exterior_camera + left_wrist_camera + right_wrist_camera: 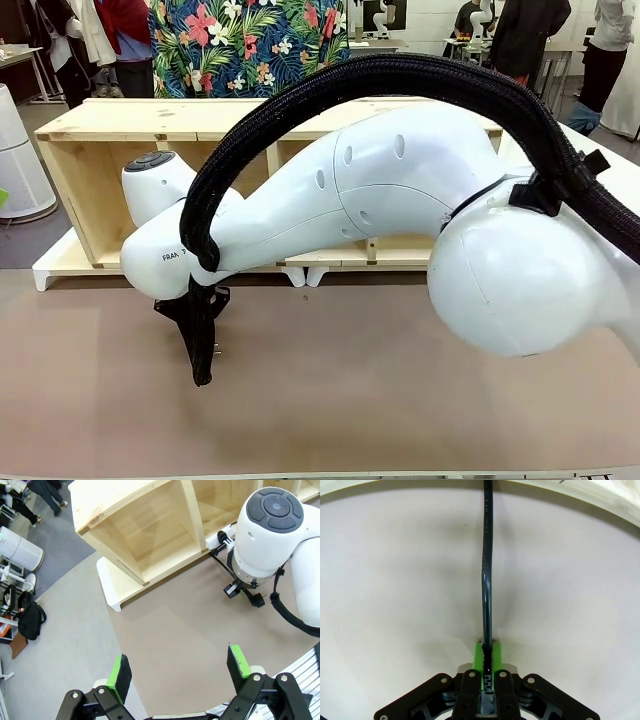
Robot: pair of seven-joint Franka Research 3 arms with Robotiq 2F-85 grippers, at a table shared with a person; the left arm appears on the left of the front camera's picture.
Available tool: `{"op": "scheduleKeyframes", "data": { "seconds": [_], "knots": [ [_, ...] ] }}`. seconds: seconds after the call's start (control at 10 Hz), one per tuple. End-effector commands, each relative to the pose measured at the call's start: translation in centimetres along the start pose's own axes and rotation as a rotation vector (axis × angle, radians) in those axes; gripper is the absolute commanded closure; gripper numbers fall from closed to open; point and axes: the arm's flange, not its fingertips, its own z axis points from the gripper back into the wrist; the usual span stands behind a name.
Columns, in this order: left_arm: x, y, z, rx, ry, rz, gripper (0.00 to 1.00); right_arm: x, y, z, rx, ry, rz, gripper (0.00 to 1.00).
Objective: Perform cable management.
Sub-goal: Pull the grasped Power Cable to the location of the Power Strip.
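The cable [487, 580], a single black cord, runs in my right wrist view from 6 o'clock straight up to 12 o'clock across the pale table [395, 605]. My right gripper [487, 652] is clenched on it, with both green pads pinching its lower end. My left gripper [179, 669] hangs released above the table, its two pads well apart. From there I see one wooden shelf [150, 525] at 12 o'clock.

A long pale wooden shelf [100, 120] stands at the far edge of the brown tabletop [400, 420], open compartments facing near. Behind it hangs a floral cloth [250, 45]. A white cylindrical appliance [15, 160] sits far left.
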Motion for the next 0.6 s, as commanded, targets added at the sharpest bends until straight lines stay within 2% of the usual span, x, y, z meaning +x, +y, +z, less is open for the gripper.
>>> {"op": "scheduleKeyframes", "data": {
  "seconds": [0.0, 0.5],
  "knots": [
    [0.0, 0.1, 0.0, 0.002, -0.003, 0.004, 0.0, 0.0, 0.0, 0.0, 0.0, 0.0, 0.0, 0.93],
    [0.0, 0.1, 0.0, 0.002, -0.003, 0.004, 0.0, -2.2, 1.8, 2.8, -0.05, 0.045, 0.011, 0.93]
  ]
}}
